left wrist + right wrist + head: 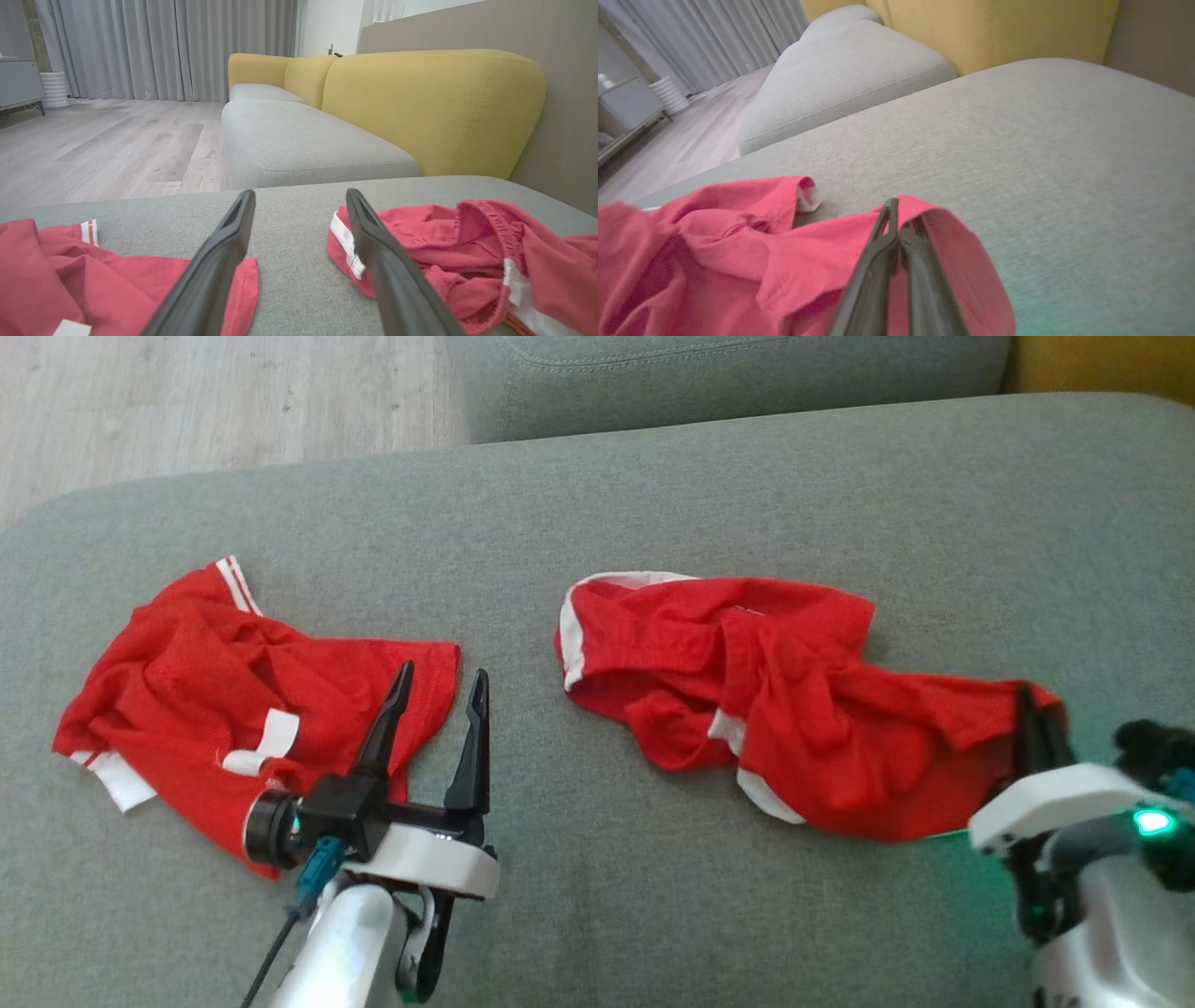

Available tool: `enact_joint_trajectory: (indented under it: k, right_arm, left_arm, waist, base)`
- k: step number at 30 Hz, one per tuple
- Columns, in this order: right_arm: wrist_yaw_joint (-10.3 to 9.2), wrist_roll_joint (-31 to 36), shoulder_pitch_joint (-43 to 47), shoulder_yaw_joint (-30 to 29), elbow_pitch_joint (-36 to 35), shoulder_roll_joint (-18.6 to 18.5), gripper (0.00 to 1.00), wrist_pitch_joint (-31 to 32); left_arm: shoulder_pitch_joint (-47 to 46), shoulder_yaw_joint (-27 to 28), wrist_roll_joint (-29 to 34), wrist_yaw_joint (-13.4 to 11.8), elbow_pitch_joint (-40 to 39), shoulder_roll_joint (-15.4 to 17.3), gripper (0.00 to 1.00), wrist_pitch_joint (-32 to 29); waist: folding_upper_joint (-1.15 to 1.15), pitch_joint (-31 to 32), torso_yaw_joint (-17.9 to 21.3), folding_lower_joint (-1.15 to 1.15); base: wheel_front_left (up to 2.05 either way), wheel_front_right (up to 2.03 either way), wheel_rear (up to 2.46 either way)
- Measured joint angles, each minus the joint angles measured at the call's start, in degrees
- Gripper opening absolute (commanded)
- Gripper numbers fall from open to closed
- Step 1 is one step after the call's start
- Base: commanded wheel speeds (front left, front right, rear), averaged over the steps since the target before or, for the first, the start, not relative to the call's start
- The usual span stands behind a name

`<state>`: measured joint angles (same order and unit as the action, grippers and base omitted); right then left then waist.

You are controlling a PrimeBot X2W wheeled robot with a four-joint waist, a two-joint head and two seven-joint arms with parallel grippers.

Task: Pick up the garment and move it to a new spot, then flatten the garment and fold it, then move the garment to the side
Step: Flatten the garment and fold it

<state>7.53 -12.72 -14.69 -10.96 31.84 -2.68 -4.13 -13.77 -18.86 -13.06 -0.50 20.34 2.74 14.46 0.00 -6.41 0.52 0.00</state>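
Right gripper (1027,695) is clamped down, jaws pressed together on the hem at the 3 o'clock end of the garment (766,700). The right wrist view confirms it, with red cloth pinched between the fingertips (889,233).

The garment itself lies crumpled on the grey sofa cushion (653,495), spreading from the middle of the head view out toward 3 o'clock, its white-trimmed edge at the 9 o'clock end.

Left gripper (443,674) hovers with jaws spread wide and nothing between them. It sits at the 3 o'clock edge of a second red garment (215,691), well over at 9 o'clock.

This looks like light, thin, floppy knit. It should drape and trail from a single pinch and cling a little to the cushion weave. A corner or hem grip suits it, and the elastic waistband (486,219) looks like the firmest hold for spreading it flat.
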Motion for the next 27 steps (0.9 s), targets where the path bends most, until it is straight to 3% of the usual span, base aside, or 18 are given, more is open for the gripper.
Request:
enact_joint_trajectory:
  k: [8, 9, 10, 15, 22, 27]
  right_arm:
    - [0.0, 7.42, -4.13, -10.34, 0.48, 0.15, 0.0, 4.07]
    - [0.0, 8.61, -4.89, -11.71, 0.67, 0.15, 0.56, 4.0]
    - [0.0, 9.91, -5.6, -12.7, 0.79, 0.13, 1.0, 3.87]
    - [0.0, 11.22, -7.99, -12.98, 0.51, 0.11, 1.0, -0.27]
    - [0.0, 7.01, -4.16, -3.08, -4.56, 0.08, 1.0, -6.61]
    - [0.0, 3.92, 4.83, 5.82, -10.99, 0.12, 1.0, -8.96]
  left_arm:
    - [-0.01, -0.65, -0.56, -0.02, -0.22, 0.0, 1.0, 0.0]
    - [-0.01, -0.67, -0.56, -0.02, -0.23, 0.01, 1.0, 0.0]
    - [-0.02, -0.69, -0.56, -0.02, -0.23, 0.01, 1.0, 0.0]
    - [-0.04, -0.73, -0.56, -0.02, -0.18, 0.01, 1.0, 0.0]
    - [-0.02, -0.56, -0.57, -0.08, -0.11, 0.01, 1.0, 0.0]
    - [0.14, -0.53, -0.58, -0.09, -0.12, 0.01, 1.0, 0.0]
  waist:
    - [0.0, -0.91, -0.25, 0.0]
    - [0.0, -1.1, -0.27, 0.0]
    - [0.0, -1.28, -0.3, 0.0]
    - [0.0, -1.49, -0.19, 0.01]
    - [0.0, -0.22, 0.59, 0.0]
    - [0.0, 0.99, 1.67, 0.0]
  base:
    - [0.0, 0.0, 0.0]
    - [0.0, 0.0, 0.0]
    - [0.0, 0.0, 0.0]
    - [0.0, 0.0, 0.0]
    - [0.0, 0.0, 0.0]
    - [0.0, 0.0, 0.0]
